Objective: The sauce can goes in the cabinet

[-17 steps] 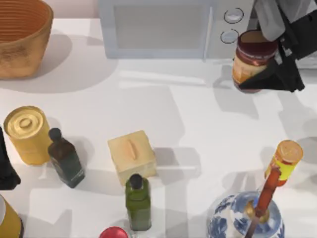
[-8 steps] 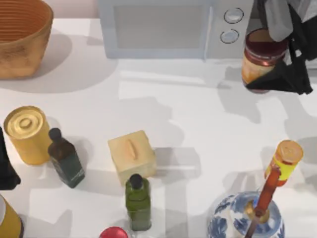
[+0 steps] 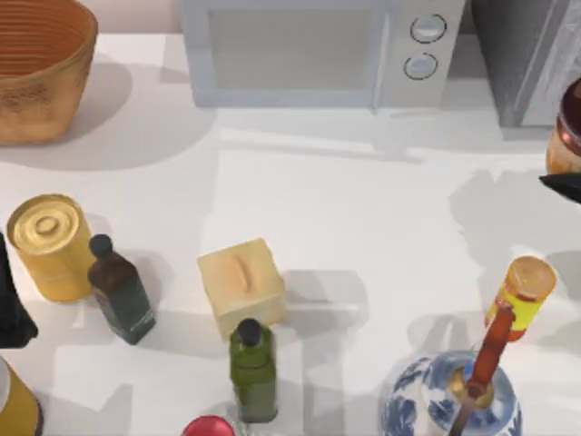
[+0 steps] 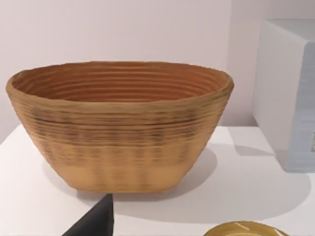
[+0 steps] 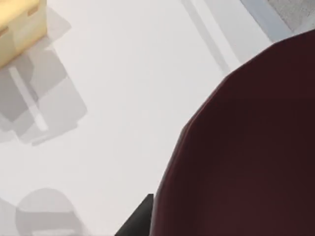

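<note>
The sauce can point(image 3: 569, 127), with a maroon top and an orange label, is cut off by the right edge of the top view. It hangs just in front of the dark grey cabinet point(image 3: 526, 54) at the back right. My right gripper point(image 3: 573, 171) is shut on the can, and one black finger point(image 3: 563, 184) shows below it. In the right wrist view the can's maroon top point(image 5: 246, 147) looms close, with a black fingertip point(image 5: 140, 219) beside it. My left arm point(image 3: 11, 304) is parked at the table's left edge.
A white microwave point(image 3: 318, 50) stands at the back, left of the cabinet, and a woven basket point(image 3: 41, 64) at the back left. Nearer the front are a yellow can point(image 3: 50, 245), two dark bottles point(image 3: 120, 289), a cream block point(image 3: 241, 286), a blue-white vase point(image 3: 449, 400) and an orange-capped bottle point(image 3: 522, 295).
My right gripper has carried the sauce can to the right, from in front of the microwave's knobs to the view's right edge. The cabinet front is now uncovered. The left arm stayed put.
</note>
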Robot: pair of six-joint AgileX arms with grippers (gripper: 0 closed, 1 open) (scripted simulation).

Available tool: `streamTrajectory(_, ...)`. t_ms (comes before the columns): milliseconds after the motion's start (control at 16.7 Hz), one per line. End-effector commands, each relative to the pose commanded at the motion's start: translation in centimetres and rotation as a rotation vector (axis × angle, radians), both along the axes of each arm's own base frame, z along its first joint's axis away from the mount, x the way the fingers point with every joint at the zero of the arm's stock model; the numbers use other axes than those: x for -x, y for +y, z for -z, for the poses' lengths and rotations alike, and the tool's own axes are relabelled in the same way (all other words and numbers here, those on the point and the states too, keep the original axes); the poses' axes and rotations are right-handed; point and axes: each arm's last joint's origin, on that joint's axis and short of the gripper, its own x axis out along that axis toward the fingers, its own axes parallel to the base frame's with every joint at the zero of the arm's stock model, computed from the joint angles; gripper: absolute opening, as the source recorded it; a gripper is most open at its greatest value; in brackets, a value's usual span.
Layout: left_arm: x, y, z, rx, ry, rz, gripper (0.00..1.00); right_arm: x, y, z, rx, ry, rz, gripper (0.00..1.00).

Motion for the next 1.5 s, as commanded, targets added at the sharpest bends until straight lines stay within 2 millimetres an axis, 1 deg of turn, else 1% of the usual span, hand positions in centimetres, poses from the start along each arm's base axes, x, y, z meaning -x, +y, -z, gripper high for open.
streamTrajectory(120,0.0,0.0,0.0,0.0,0.0,0.0,1.0,4.3,-0.9,0.5,-0.039,-0.103,0.163,0.0)
streamTrajectory(240,0.0,0.0,0.0,0.0,0.0,0.0,1.0,8.0,-1.8,2.2,-0.107,-0.205,0.325,0.0)
streamTrajectory(360,0.0,0.0,0.0,0.0,0.0,0.0,1.0,10.7,-2.4,4.7,-0.197,-0.301,0.476,0.0)
streamTrajectory(480,0.0,0.0,0.0,0.0,0.0,0.0,1.0,12.3,-2.9,7.5,-0.3,-0.383,0.609,0.0)
streamTrajectory(600,0.0,0.0,0.0,0.0,0.0,0.0,1.0,13.1,-3.3,10.0,-0.403,-0.45,0.717,0.0)
streamTrajectory(720,0.0,0.0,0.0,0.0,0.0,0.0,1.0,13.4,-3.6,11.9,-0.492,-0.501,0.795,0.0)
streamTrajectory(900,0.0,0.0,0.0,0.0,0.0,0.0,1.0,13.4,-3.8,13.1,-0.568,-0.544,0.853,0.0)
streamTrajectory(1260,0.0,0.0,0.0,0.0,0.0,0.0,1.0,13.4,-3.8,13.2,-0.571,-0.538,0.852,0.0)
streamTrajectory(1380,0.0,0.0,0.0,0.0,0.0,0.0,1.0,13.4,-3.7,12.5,-0.566,-0.526,0.849,0.0)
streamTrajectory(1500,0.0,0.0,0.0,0.0,0.0,0.0,1.0,13.3,-3.6,10.8,-0.555,-0.502,0.845,0.0)
